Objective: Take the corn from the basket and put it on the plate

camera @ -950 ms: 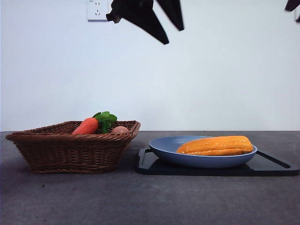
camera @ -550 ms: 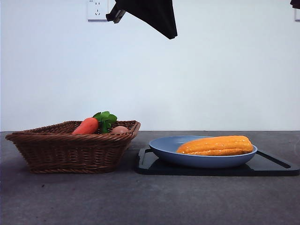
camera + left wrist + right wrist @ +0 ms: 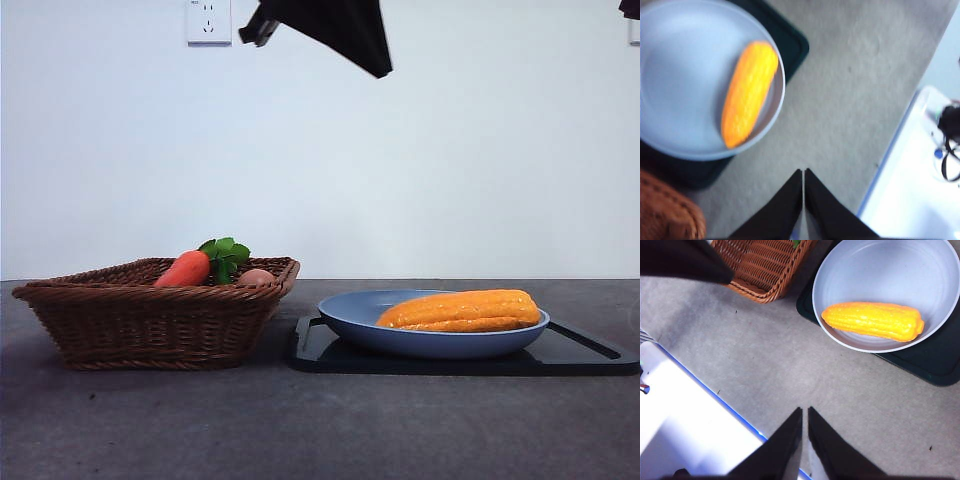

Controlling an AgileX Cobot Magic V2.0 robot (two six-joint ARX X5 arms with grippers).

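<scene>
The corn (image 3: pixel 465 310) lies lengthwise in the light-blue plate (image 3: pixel 345 312), apart from both grippers. It also shows in the left wrist view as the corn (image 3: pixel 749 92) on the plate (image 3: pixel 680 75), and in the right wrist view as the corn (image 3: pixel 872 321) on the plate (image 3: pixel 880 270). The wicker basket (image 3: pixel 150 320) stands to the plate's left. My left gripper (image 3: pixel 380 68) hangs high above the table between basket and plate, shut and empty (image 3: pixel 803 172). My right gripper (image 3: pixel 805 411) is shut and empty, high off to the right.
A carrot (image 3: pixel 185 268) with green leaves and a small brown round thing (image 3: pixel 256 277) rest in the basket. The plate sits on a flat black tray (image 3: pixel 590 350). A white blue-edged surface (image 3: pixel 700 405) borders the table. The left arm (image 3: pixel 680 260) crosses the right wrist view's corner.
The left gripper's jaws, spread a second ago, have come together, and it has shifted slightly to the right. Corn, plate and basket have not moved.
</scene>
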